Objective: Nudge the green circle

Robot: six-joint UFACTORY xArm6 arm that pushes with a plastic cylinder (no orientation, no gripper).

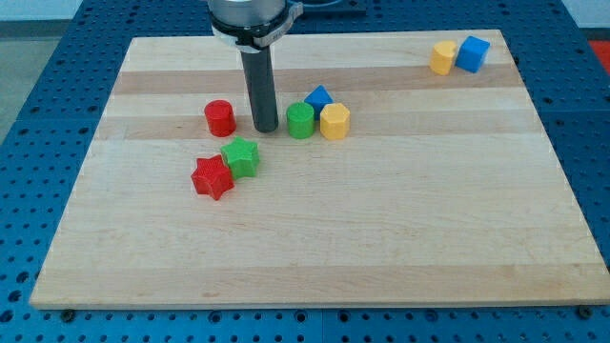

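The green circle is a short green cylinder standing upper middle of the wooden board. My tip rests on the board just to the view's left of it, with a small gap between them. A yellow hexagon block stands close to the green circle on its right. A blue triangle block sits just behind the two. A red cylinder stands to the left of my tip.
A green star and a red star lie touching each other below and left of my tip. A yellow block and a blue block sit together at the board's top right corner.
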